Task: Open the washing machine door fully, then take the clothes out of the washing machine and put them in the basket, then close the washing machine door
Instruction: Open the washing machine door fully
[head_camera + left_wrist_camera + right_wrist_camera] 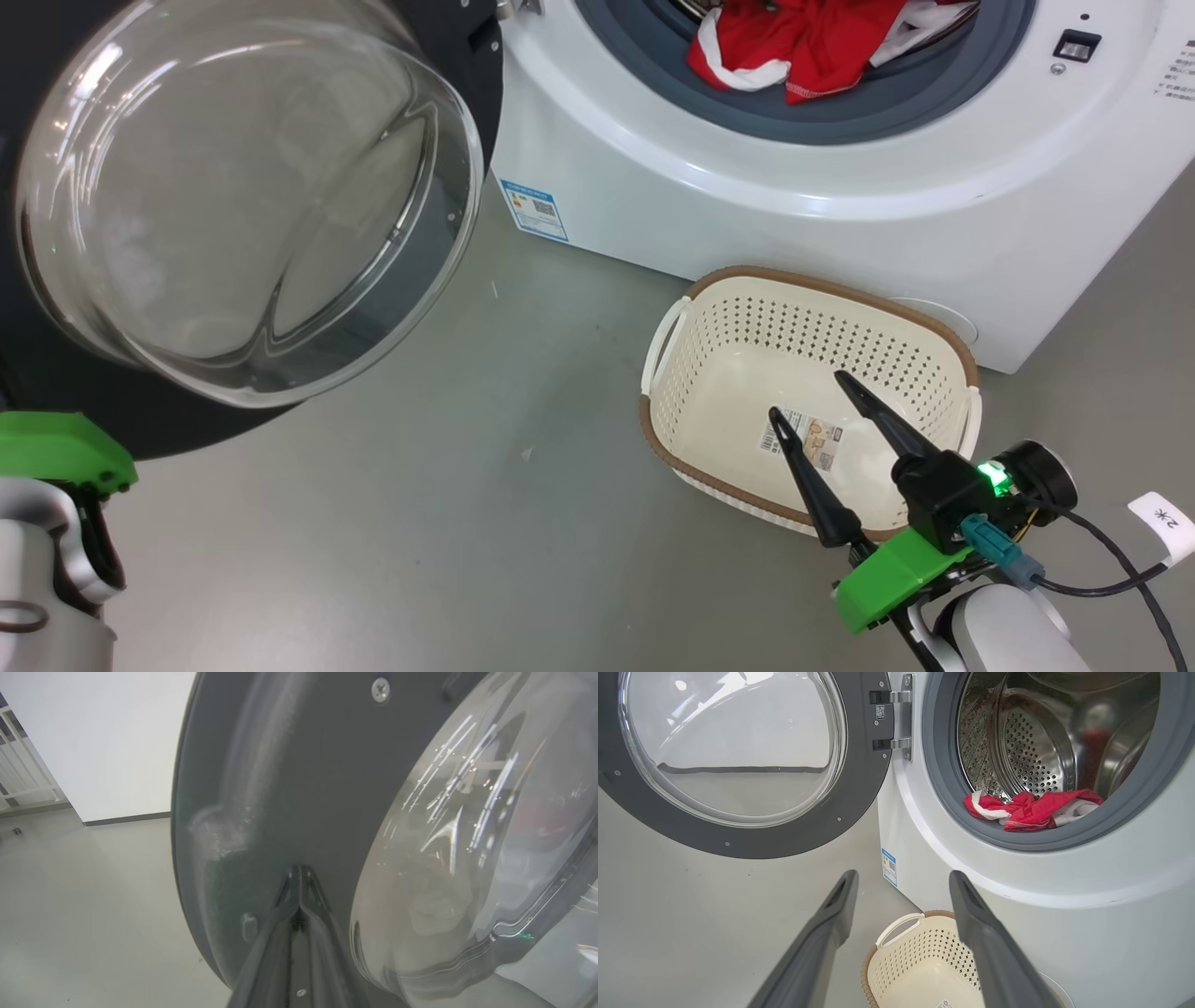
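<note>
Dark fingers of the left gripper [299, 872] rise closest to the lens, pressed together with nothing between them. Their tips lie at the inner face of the door [252, 196], on the dark band beside the glass bowl. Whether they truly touch it or stop just short is hard to make out. If they are pushing, closed tips on so glossy a surface could skid sideways, and the door might then drift back toward the opening. The right wrist view shows the door swung wide. Whether it has reached the end of its hinge I cannot tell.

Further right stands the washing machine [747, 187], its top cut off in the head view. The clothes [803, 47] lie in a red and white heap at the drum's front lip, draped on the grey ring. How many pieces there are cannot be counted. A pinch on one loose fold may drag the others out, or let them drop on the floor short of the basket [812, 285].

The basket sits just in front of the machine, holding only a paper label too small to read. Over it hangs the right gripper [808, 394], fingers spread and holding nothing.
</note>
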Robot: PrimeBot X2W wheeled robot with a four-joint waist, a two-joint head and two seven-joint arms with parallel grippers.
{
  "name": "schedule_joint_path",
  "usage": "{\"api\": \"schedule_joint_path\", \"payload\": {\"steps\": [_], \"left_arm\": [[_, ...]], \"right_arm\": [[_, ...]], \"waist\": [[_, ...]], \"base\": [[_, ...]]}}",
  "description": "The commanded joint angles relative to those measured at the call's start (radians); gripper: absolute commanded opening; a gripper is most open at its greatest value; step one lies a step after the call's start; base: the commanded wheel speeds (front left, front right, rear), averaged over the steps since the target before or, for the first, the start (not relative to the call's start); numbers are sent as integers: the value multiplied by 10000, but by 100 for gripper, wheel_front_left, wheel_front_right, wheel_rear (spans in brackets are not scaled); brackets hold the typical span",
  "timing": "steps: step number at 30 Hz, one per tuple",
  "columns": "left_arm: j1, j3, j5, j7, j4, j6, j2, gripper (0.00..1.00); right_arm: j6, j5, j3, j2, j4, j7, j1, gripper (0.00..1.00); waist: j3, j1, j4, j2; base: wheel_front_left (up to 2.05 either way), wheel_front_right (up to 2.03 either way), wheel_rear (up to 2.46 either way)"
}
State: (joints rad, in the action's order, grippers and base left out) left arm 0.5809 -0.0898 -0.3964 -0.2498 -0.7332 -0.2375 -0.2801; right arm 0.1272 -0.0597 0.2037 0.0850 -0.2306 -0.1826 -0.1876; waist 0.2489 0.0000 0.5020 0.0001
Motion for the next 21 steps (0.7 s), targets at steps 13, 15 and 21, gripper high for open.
{"api": "schedule_joint_path", "payload": {"steps": [13, 15, 21], "left_arm": [[-919, -572, 316, -119, 2467, 294, -232, 67], [-1154, -569, 393, -119, 3143, 224, -176, 96], [-1764, -592, 237, -36, 5296, 357, -113, 100]], "right_arm": [[35, -123, 121, -237, -9, -276, -136, 100], [35, -138, 62, -264, -69, -348, -136, 100], [35, -200, -262, -319, -258, -536, -177, 100]], "waist": [[-471, 0, -341, -1], [-532, 0, -473, -1], [-727, 0, -1029, -1]], "base": [[0, 0, 0], [0, 0, 0], [0, 0, 0]]}}
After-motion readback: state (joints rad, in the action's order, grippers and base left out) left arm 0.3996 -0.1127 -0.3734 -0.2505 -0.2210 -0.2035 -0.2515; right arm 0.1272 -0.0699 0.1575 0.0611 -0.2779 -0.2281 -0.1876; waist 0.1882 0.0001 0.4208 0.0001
